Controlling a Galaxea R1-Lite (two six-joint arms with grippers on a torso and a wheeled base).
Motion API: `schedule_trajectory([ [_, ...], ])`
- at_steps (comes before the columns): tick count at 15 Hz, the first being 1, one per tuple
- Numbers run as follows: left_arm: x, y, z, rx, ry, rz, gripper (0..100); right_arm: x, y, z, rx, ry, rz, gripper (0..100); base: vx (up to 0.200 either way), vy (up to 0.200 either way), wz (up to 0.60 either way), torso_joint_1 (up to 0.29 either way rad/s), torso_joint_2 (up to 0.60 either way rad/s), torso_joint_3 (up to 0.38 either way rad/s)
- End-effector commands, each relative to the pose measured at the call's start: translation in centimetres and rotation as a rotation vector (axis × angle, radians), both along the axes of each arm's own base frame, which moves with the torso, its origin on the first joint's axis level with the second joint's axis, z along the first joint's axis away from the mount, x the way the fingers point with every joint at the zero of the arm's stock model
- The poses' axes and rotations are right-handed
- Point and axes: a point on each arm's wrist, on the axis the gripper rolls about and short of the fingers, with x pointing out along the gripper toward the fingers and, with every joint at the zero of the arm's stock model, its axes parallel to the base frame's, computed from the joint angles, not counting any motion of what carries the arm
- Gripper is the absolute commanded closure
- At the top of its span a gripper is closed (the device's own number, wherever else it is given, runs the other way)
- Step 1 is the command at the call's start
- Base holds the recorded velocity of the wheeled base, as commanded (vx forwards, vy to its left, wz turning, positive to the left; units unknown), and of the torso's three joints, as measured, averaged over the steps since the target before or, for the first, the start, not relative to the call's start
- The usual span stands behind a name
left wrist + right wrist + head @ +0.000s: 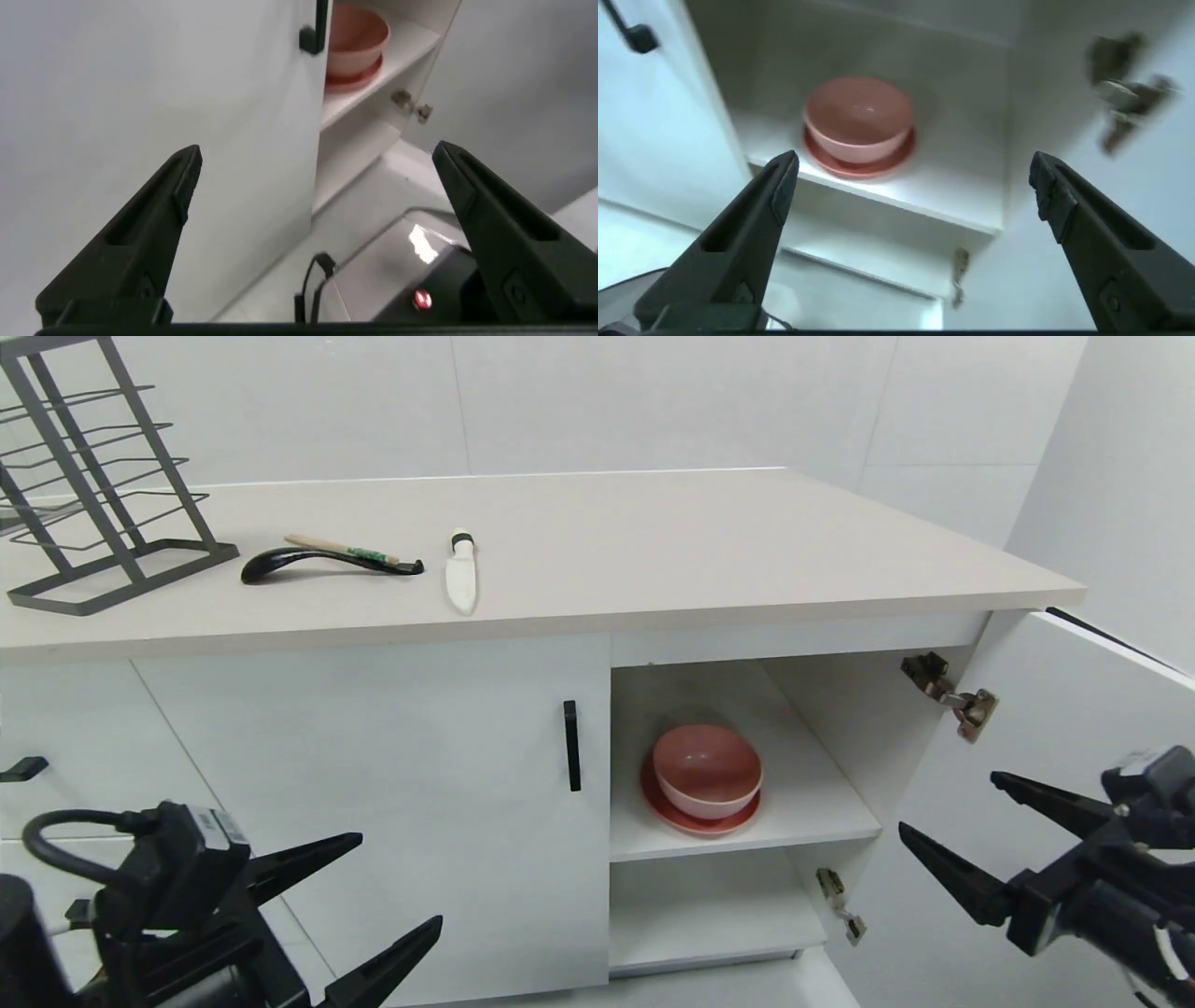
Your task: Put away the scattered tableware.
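Judging by how things lie now, the putting away is about half done. The white cabinet [373,756] has its right door [1055,709] swung wide open, and the countertop [700,541] above it carries a wire rack [93,485] at its left end. Both arms are low in front of the cabinet. The left gripper [400,881] and the right gripper [948,801] are each spread wide and hold nothing. On the upper shelf [822,803] a pink bowl [707,767] sits in a red plate [695,823]. Three smaller pieces wait on the countertop near the rack: a black ladle [317,560], a white knife [461,577] just beside it, and a thin wooden stick [327,543] close behind the ladle. The next move, I think, calls for raising one arm to the countertop. These pieces lie flat, so it needs a low, careful pinch.
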Motion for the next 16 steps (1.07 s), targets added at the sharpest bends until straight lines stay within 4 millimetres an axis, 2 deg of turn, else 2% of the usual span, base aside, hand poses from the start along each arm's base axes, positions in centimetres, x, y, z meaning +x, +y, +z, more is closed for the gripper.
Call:
schedule_trajectory([
  [1,-3.0,1.9,1.2,-0.070,-0.041,0.017,0,-2.6,-1.8,1.7,0.027,-0.088,-0.077,0,0.000,0.000,0.00,0.000,0.00,0.000],
  [5,-7.0,5.0,0.5,-0.127,-0.042,0.171,0,-6.4,-3.7,1.7,0.039,-0.098,-0.173,0,0.000,0.000,0.00,0.000,0.00,0.000],
  [7,-9.9,6.4,-0.5,-0.153,-0.112,0.273,0,-10.1,-4.5,1.0,0.048,-0.142,-0.214,0,0.000,0.000,0.00,0.000,0.00,0.000],
  [9,-11.5,6.9,-1.2,-0.163,-0.153,0.341,0,-12.6,-4.9,0.2,0.060,-0.194,-0.219,0,0.000,0.000,0.00,0.000,0.00,0.000],
  [11,-12.9,7.1,-3.1,-0.153,-0.166,0.393,0,-15.3,-5.0,-1.7,0.065,-0.243,-0.259,0,0.000,0.000,0.00,0.000,0.00,0.000],
  [13,-12.9,7.1,-3.4,-0.148,-0.159,0.420,0,-16.3,-5.0,-3.4,0.064,-0.251,-0.290,0,0.000,0.000,0.00,0.000,0.00,0.000],
  [16,-12.9,7.2,-4.0,-0.072,-0.132,0.557,0,-16.3,-4.9,-4.1,0.107,-0.167,-0.271,0,0.000,0.000,0.00,0.000,0.00,0.000],
])
